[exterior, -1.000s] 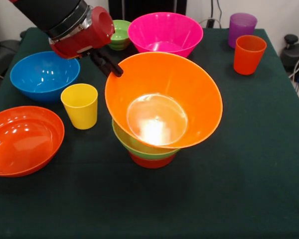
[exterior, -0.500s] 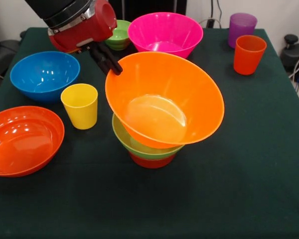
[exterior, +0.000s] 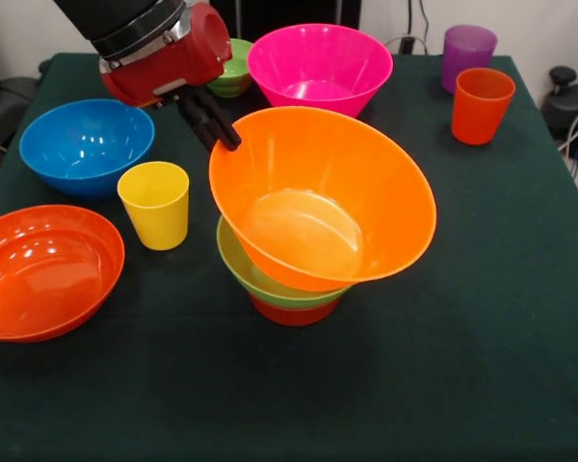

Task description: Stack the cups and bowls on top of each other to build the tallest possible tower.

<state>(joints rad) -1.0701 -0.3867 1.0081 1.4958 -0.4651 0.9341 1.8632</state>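
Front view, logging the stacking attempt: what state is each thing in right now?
Large yellow-orange bowl: tilted on the stack, rim held by gripper.
Medium green bowl: nested under it.
Small red-orange bowl: stack base.
Pink bowl, blue bowl, shallow orange bowl: upright, empty.
Yellow cup, orange cup, purple cup: upright, unstacked.

The robot's gripper [exterior: 222,135] pinches the rim of a large yellow-orange bowl [exterior: 323,197], which sits tilted in a medium green bowl [exterior: 246,274] atop a small red-orange bowl [exterior: 294,312]. A yellow cup [exterior: 155,204] stands near, beside blue bowl [exterior: 85,144].
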